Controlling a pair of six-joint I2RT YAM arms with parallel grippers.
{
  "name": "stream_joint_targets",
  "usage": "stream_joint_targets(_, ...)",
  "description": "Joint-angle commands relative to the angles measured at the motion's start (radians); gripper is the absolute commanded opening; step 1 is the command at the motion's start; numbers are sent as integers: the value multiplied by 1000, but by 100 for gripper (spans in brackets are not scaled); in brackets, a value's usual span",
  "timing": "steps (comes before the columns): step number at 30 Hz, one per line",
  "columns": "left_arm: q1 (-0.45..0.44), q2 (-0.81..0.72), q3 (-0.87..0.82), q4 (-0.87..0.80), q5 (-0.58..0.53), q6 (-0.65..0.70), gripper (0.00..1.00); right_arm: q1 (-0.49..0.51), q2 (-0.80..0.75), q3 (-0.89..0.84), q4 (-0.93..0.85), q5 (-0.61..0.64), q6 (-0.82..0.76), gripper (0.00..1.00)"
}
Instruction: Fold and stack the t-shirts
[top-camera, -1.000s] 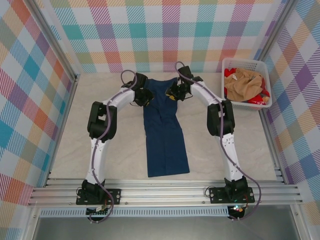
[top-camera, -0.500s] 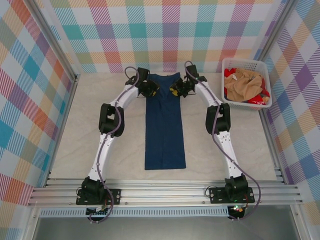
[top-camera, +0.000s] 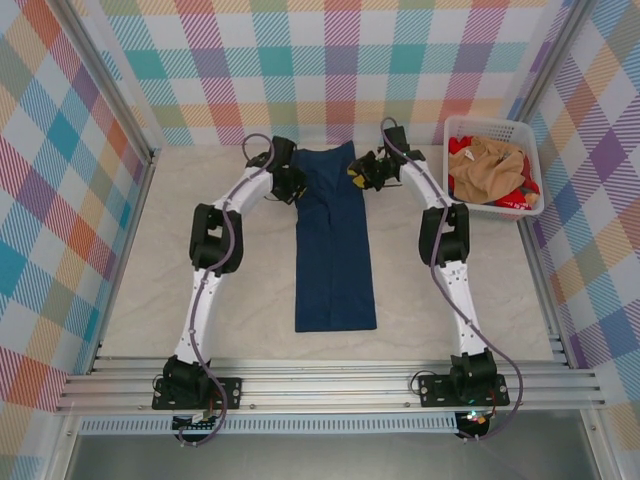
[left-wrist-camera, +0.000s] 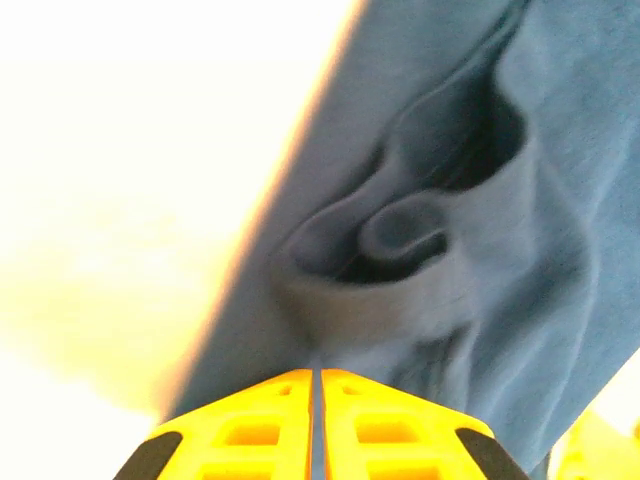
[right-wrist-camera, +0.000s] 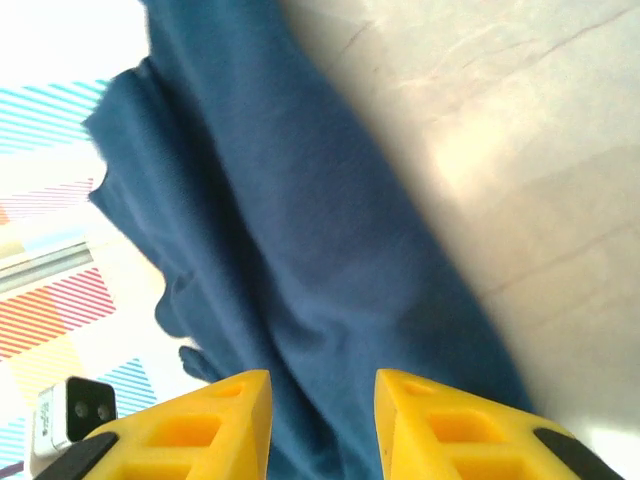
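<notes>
The left tool (left-wrist-camera: 316, 378), clenched, and right tool (right-wrist-camera: 320, 385), released, now sit farther apart than before, flanking the far end of the flat navy t-shirt (top-camera: 335, 260).

Overhead view evenly lit, sharp; wrist views overexposed, softly blurred

The navy t-shirt (top-camera: 335, 250) is soft, matt cloth with a fine knit. The tan and red t-shirts (top-camera: 490, 165) in the white plastic basket (top-camera: 497, 211) look like the same dull cloth. The desk (top-camera: 416, 282) is pale, smooth and faintly veined with a slight sheen, edged by brushed metal rails (top-camera: 330, 385), while the left hand (left-wrist-camera: 314, 378) and right hand (right-wrist-camera: 322, 378) are moulded yellow plastic, smooth and semi-gloss.
</notes>
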Motion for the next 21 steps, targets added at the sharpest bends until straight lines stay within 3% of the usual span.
stream_joint_targets(1, 8, -146, -62, -39, -80, 16, 9, 8, -164, -25, -27, 39, -77, 34)
stream_joint_targets(3, 8, -185, -91, -33, -81, 25, 12, 12, -232, -90, -26, 54, -94, 34)
stream_joint_targets(5, 7, -228, -119, -37, -91, 47, 23, 16, -311, -200, -3, 65, -95, 33)
stream_joint_targets(9, -5, -347, -231, -102, -101, 74, 25, 28, -547, -556, 55, 126, -93, 32)
stream_joint_targets(14, -90, -618, -663, -62, 53, 131, 30, 55, -887, -1049, 6, 180, -98, 33)
stream_joint_targets(17, -201, -774, -923, -66, 156, 241, 33, 100, -1049, -1292, -98, 154, -162, 33)
stream_joint_targets(21, -349, -963, -1219, -53, 250, 247, 40, 192, -1240, -1563, -202, 127, -252, 36)
